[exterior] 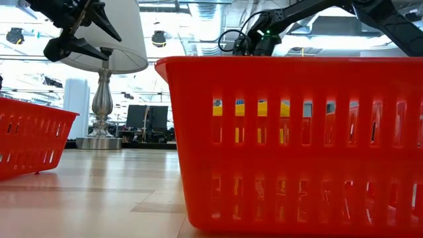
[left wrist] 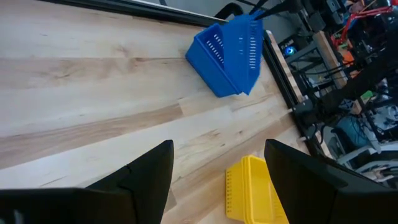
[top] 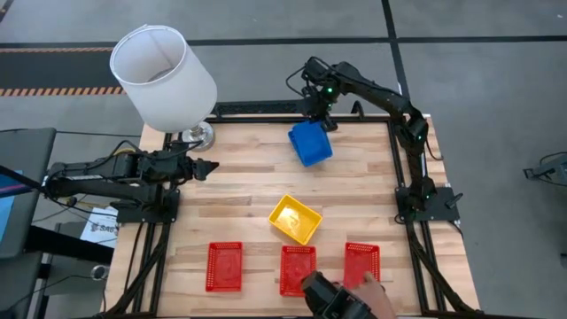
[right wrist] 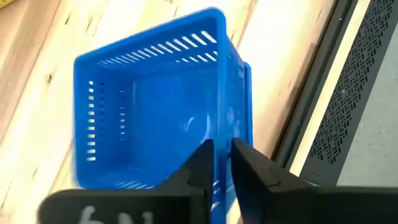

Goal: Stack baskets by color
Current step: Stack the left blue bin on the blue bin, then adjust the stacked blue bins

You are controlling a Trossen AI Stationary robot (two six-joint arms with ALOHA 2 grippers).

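Observation:
Blue baskets (top: 310,143) sit nested at the table's far middle; the upper one (right wrist: 149,106) rests inside another whose rim (right wrist: 247,93) shows beside it. My right gripper (right wrist: 222,146) hangs over their far side (top: 319,120), shut on the upper basket's wall. A yellow basket (top: 295,219) lies mid-table, turned askew. Three red baskets (top: 224,266) (top: 298,270) (top: 361,264) stand in a row along the near edge, bottoms on the wood. My left gripper (top: 211,167) waits open at the table's left, above the wood (left wrist: 219,149). My right gripper pinches the upper blue basket's far wall (right wrist: 227,121) between its two fingers, one finger inside the basket and one outside. The fingers slant steeply down from the far side. The basket sits nested in the blue one below, which rests on the table.
A white-shaded lamp (top: 164,75) stands at the far left corner. A person's hand (top: 376,292) with a dark device (top: 326,294) reaches in at the near edge by the red baskets. Bare wood lies between the left gripper and the yellow basket.

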